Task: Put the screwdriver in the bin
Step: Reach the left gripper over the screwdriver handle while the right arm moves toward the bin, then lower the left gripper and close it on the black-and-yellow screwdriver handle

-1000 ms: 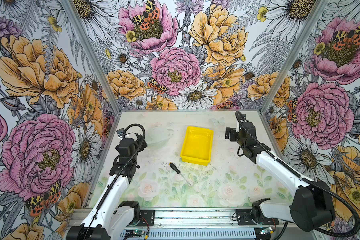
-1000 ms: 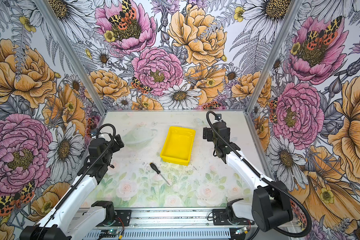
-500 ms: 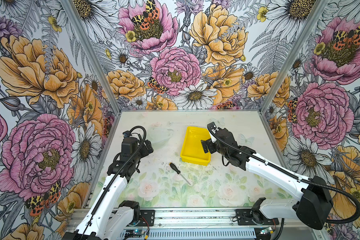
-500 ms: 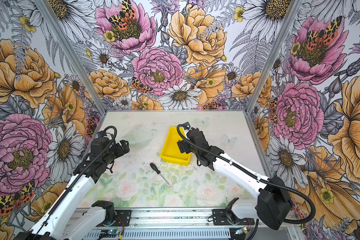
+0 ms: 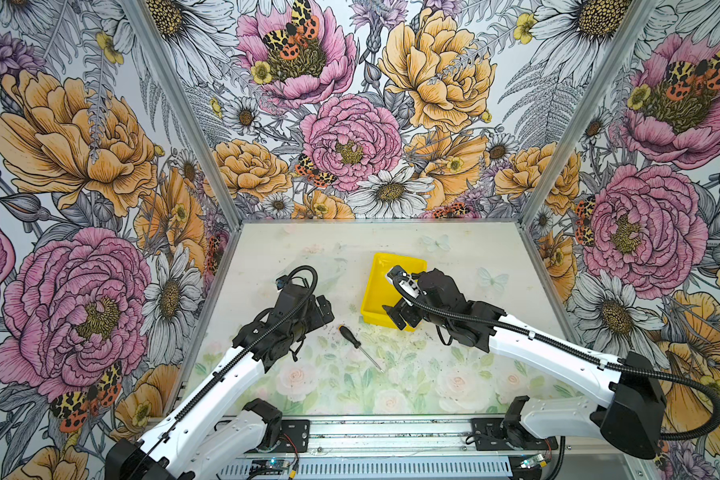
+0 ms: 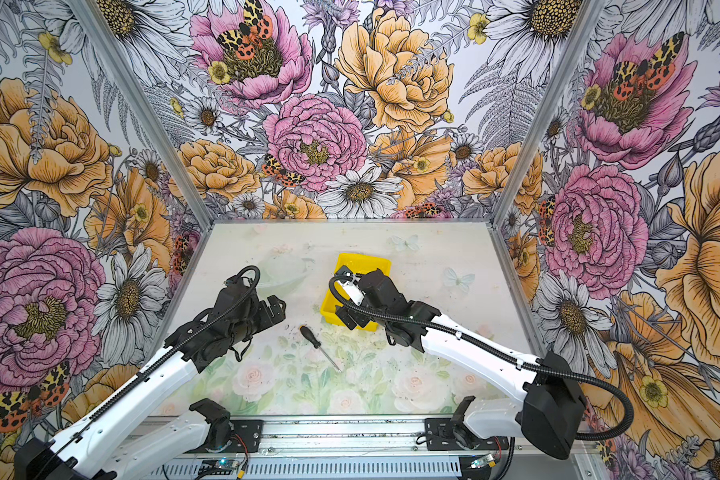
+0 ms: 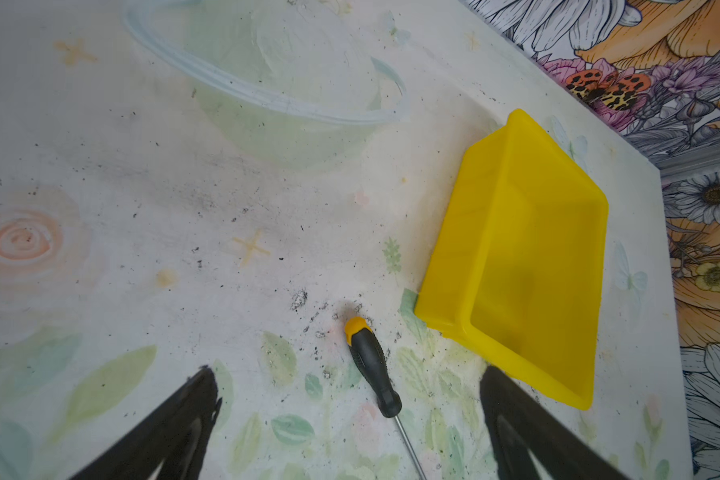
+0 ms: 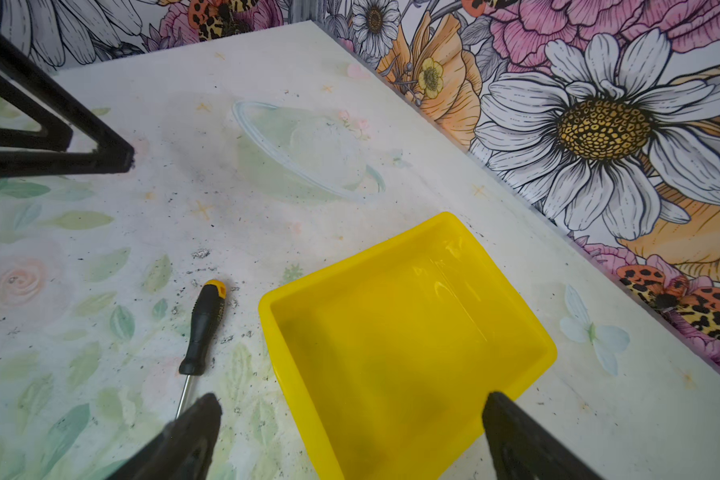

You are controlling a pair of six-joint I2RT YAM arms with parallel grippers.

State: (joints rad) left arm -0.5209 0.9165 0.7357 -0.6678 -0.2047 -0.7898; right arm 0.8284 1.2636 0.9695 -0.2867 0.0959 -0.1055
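Note:
The screwdriver, black-handled with an orange butt and a thin shaft, lies flat on the table just in front-left of the bin. The yellow bin stands mid-table with nothing in it. My left gripper is open, a little left of and beyond the screwdriver's butt. In the left wrist view the handle shows between the open left gripper's fingers. My right gripper hangs open over the bin's near end. The right wrist view shows the right gripper, bin and screwdriver.
Floral walls close in the table on the left, back and right. A metal rail with both arm bases runs along the front edge. The left gripper's fingers show in the right wrist view. Dark specks dot the printed mat.
The right arm has swung from the right side leftward and now hangs over the bin's near end. The left gripper has moved right, toward the screwdriver. Screwdriver and bin have not moved.

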